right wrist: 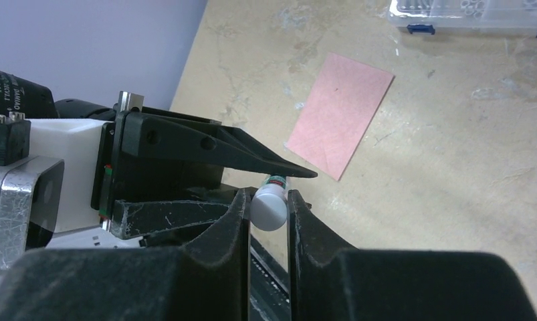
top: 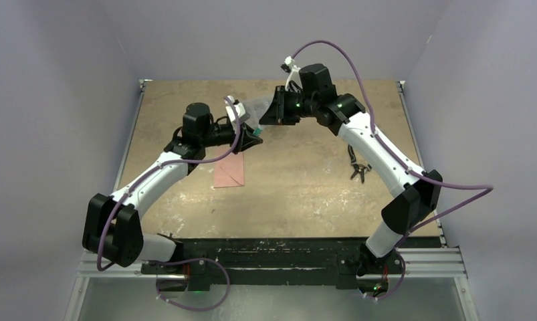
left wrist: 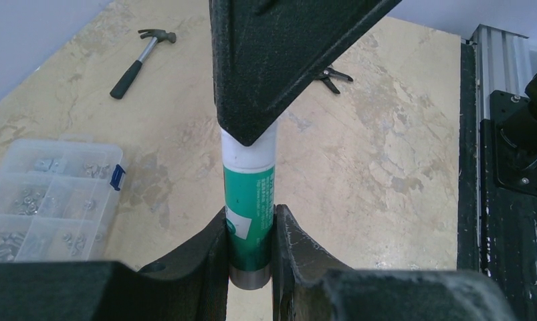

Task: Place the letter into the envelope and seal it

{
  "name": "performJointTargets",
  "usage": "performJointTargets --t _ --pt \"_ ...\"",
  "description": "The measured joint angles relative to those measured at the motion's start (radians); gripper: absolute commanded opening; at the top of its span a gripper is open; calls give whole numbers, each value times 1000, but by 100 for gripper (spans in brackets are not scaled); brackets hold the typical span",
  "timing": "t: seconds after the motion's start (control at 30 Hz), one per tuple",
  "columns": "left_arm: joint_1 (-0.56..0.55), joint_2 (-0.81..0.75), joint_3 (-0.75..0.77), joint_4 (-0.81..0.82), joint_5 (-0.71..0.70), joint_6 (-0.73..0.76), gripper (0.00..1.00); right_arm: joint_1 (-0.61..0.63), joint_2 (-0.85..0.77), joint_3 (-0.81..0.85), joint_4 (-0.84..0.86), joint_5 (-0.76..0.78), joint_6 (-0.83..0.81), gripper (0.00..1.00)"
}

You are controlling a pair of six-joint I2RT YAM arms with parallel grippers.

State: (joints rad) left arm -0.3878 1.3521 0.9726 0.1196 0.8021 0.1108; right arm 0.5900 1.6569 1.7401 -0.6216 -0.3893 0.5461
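A green glue stick [left wrist: 250,200] with a white cap [right wrist: 270,208] hangs in the air between the two arms. My left gripper [left wrist: 250,215] is shut on its green body near the base. My right gripper [right wrist: 270,197] comes from the opposite side, its fingers pressed against both sides of the white cap. In the top view the two grippers meet above the middle of the table, left gripper [top: 255,136], right gripper [top: 264,122]. The pink envelope [top: 229,171] lies flat and closed on the table below them, envelope [right wrist: 339,112]. The letter is out of view.
A clear compartment box [left wrist: 48,195] of small parts sits on the table, with a hammer [left wrist: 142,57] beyond it. Black pliers [top: 358,170] lie on the right side under the right arm. The black base rail [left wrist: 506,174] runs along the near edge.
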Motion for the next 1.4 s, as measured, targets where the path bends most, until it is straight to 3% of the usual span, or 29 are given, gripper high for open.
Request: performJointTargets --t 0.77,1.4 --pt "-34 112 10 -127 -169 -145 0 80 -84 -443 449 200 -128 0" --pt "-17 148 17 -161 -161 -250 0 113 -87 -567 613 276 -136 0"
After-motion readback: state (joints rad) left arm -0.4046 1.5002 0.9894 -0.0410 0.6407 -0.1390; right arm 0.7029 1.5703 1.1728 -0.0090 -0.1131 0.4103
